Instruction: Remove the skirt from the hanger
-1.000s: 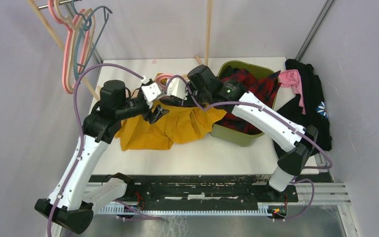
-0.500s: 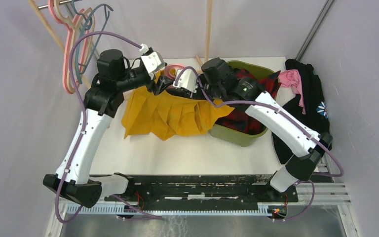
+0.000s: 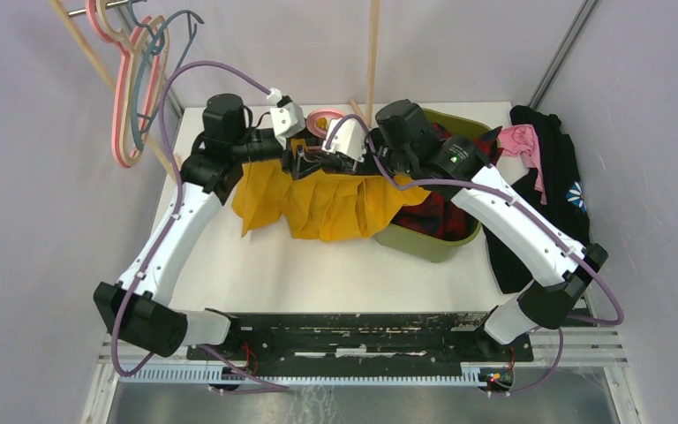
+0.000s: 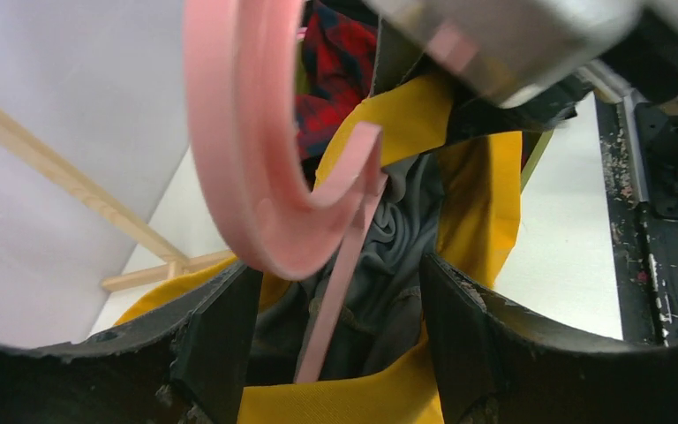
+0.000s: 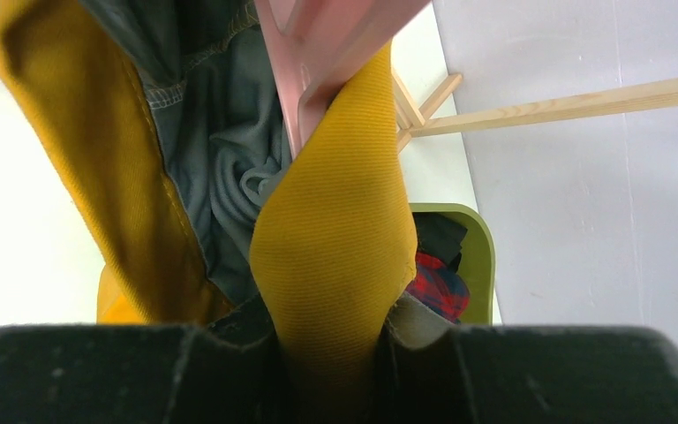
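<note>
The yellow skirt (image 3: 318,203) with grey lining hangs bunched between both grippers at the back middle of the table. The pink hanger (image 3: 320,118) sticks up out of its waistband. My left gripper (image 3: 298,162) stands partly closed around the waistband. In the left wrist view the hanger's hook (image 4: 238,132) looms above, its thin pink strip runs down between the fingers (image 4: 459,344), and yellow skirt cloth (image 4: 485,194) fills the gap at their base. My right gripper (image 3: 322,166) is shut on a fold of the skirt (image 5: 335,230) just below the hanger (image 5: 318,44).
A green bin (image 3: 424,243) with red plaid cloth (image 3: 441,212) stands right of the skirt, touching it. Black and pink garments (image 3: 547,194) lie at the far right. Spare hangers (image 3: 132,79) hang on a rack at the back left. A wooden post (image 3: 372,53) rises behind.
Both arms have moved back and to the right with the skirt. The skirt has been lifted off the table's left part and gathered toward the bin. The hanger's hook now stands higher.
</note>
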Robot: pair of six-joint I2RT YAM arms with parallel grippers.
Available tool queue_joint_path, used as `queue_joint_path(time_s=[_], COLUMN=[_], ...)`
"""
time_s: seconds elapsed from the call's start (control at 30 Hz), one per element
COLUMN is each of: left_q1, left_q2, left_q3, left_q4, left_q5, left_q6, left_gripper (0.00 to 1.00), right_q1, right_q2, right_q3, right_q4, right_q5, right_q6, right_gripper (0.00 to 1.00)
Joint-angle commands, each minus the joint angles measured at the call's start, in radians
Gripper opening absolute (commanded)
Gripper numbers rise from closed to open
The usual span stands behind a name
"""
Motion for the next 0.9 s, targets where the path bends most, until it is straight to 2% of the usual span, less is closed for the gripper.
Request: queue_joint_path(time_s=[0.0,0.2,0.43,0.67,0.87], left_q1=[0.002,0.003,0.002,0.002,-0.004], left_q2=[0.03,0.038,-0.026,-0.046,0.017], left_q3=[0.001,0.003,-0.024,-0.102,-0.075], left_q4=[0.156,0.126,-0.02,0.023,0.089], left_q5=[0.081,0.065,0.03,0.057,0.058], left_q6=[-0.093,-0.089,-0.025,-0.069,-0.106], left_gripper=[0.72,0.72,0.69,0.65,0.61], right_q1=[-0.005,-0.005,-0.006,-0.006,-0.004], right_q2=[-0.075,-0.077,-0.069,-0.062,-0.056], right_q3=[0.016,0.008,0.02,0.037,0.042], right_q4=[0.111,0.118,0.122,0.126,0.135], right_q5=[-0.003,-0.004,0.014,0.005,-0.011], right_q6=[0.0,-0.003,-0.022,-0.024,-0.016], right_gripper=[0.01,0.01,0.01,0.01,0.01])
